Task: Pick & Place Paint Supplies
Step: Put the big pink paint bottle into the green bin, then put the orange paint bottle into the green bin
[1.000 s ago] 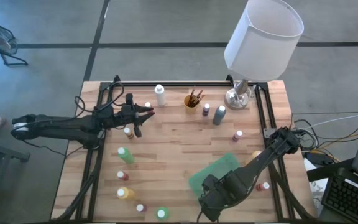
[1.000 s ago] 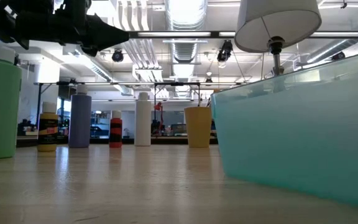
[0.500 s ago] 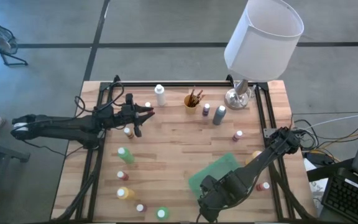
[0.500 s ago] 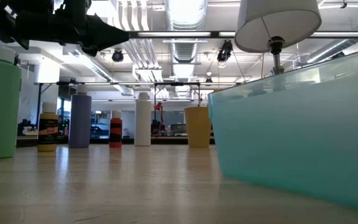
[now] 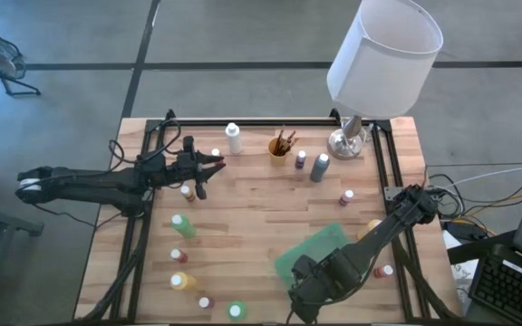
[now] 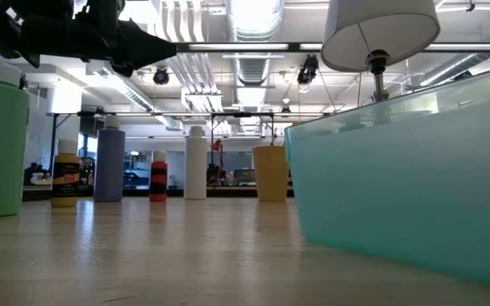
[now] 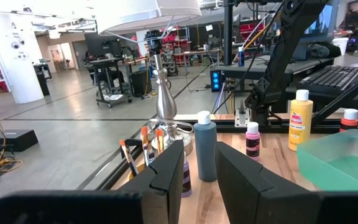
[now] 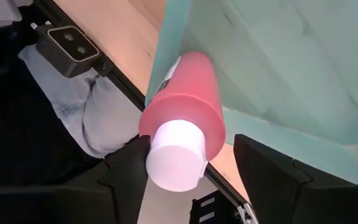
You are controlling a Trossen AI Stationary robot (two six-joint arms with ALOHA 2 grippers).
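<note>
Right gripper (image 8: 191, 163) at near table edge beside teal bin (image 8: 278, 68), fingers spread; pink white-capped paint bottle (image 8: 182, 118) between them, lying against bin rim, one finger touching cap, other apart. Left gripper (image 5: 208, 166) hovers far-left over table, jaws narrowly apart, empty. Other bottles scattered on table.

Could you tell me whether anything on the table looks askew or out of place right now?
Yes: in the right wrist view a pink bottle lies tilted across the rim of the teal bin, white cap outward between the right gripper fingers, which do not grip it. The other bottles stand upright.
</note>
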